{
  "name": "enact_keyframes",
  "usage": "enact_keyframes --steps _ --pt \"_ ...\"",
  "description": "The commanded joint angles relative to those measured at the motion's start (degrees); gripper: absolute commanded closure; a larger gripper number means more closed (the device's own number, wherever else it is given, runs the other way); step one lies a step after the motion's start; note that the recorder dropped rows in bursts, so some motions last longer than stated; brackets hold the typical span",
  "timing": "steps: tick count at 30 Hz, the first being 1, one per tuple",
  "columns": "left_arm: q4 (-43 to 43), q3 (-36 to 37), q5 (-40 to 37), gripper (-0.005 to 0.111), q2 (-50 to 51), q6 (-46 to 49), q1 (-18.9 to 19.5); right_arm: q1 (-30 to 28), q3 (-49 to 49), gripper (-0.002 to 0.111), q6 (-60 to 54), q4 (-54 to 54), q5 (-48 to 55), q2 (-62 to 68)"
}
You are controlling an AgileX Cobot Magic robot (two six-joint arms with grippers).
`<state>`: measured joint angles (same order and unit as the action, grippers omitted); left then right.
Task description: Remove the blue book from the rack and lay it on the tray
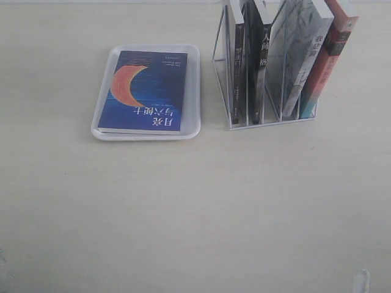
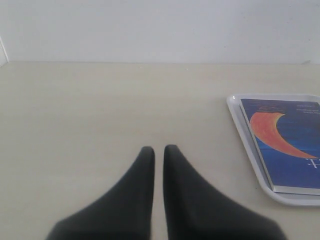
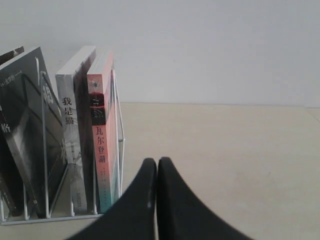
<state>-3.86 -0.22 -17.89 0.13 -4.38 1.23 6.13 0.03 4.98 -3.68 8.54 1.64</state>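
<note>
The left fingers [image 2: 135, 200] are pinched almost shut and hold nothing. The right fingers [image 3: 175, 210] are pressed together, empty too. Farther off, the blue book [image 1: 146, 91] lies flat in the smooth white tray [image 1: 194, 91]. Beyond, the thin wire rack [image 1: 272, 121] holds leaning books [image 1: 293, 55]; a bump could tip them.

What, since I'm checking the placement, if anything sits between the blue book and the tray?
Nothing visible does. The blue book lies flat, cover up, inside the tray, with only bare tray rim showing around it.
</note>
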Motion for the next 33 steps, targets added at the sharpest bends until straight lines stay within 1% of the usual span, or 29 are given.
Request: enact_keyframes --steps 1,10,21,33 --pt "-0.1 0.2 0.3 0.101 -0.1 0.1 -0.5 -0.2 0.0 0.108 -2.2 1.8 0.9 -0.4" --pt "-0.1 0.2 0.3 0.101 -0.1 0.1 -0.5 -0.2 0.0 0.108 -2.6 1.8 10.2 -1.1" --pt "-0.1 0.2 0.3 0.101 -0.1 0.1 -0.5 -0.2 0.0 0.108 -5.3 1.9 10.2 -1.6" --pt "-0.1 0.2 0.3 0.101 -0.1 0.1 -0.5 -0.2 0.0 0.108 -5.4 1.9 10.3 -1.6"
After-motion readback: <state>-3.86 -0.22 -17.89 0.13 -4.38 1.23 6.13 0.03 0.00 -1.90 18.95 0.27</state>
